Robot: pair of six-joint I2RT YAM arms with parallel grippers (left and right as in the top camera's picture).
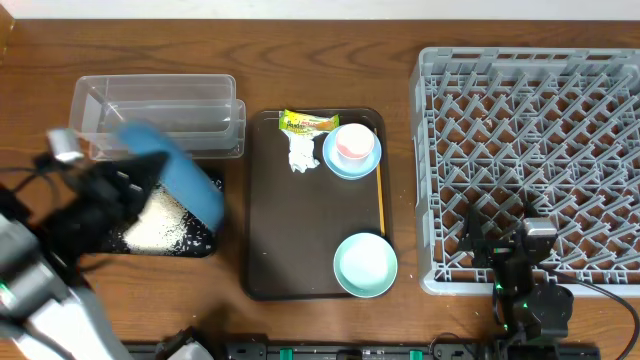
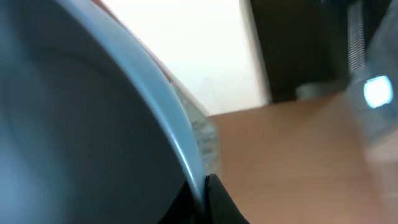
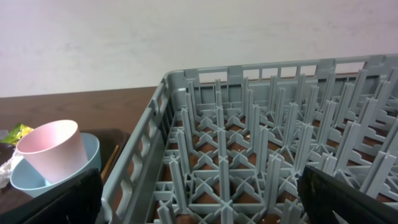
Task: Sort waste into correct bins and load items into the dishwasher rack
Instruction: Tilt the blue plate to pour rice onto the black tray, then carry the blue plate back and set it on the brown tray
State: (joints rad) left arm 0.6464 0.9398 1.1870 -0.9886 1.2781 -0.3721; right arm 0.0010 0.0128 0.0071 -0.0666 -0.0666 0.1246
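Note:
My left gripper [image 1: 140, 178] is shut on the rim of the large blue plate [image 1: 188, 178] and holds it tilted over the black tray [image 1: 203, 245], where white rice grains [image 1: 160, 225] lie. In the left wrist view the plate [image 2: 74, 124] fills the left side, with the jaws [image 2: 204, 193] pinching its edge. The yellow-green wrapper [image 1: 305, 122], the tissue [image 1: 301, 152], the pink cup [image 1: 353, 146] standing in the light-blue dish [image 1: 338, 166], and the mint bowl [image 1: 365, 265] lie on the brown tray. My right gripper [image 1: 505, 237] is open and empty over the front edge of the grey rack [image 1: 530, 120].
The clear tub [image 1: 85, 100] stands behind the black tray. The brown serving tray [image 1: 290, 230] lies between the bins and the rack. The right wrist view shows the rack pegs [image 3: 249, 124], the pink cup [image 3: 53, 149] and the open jaws [image 3: 202, 199].

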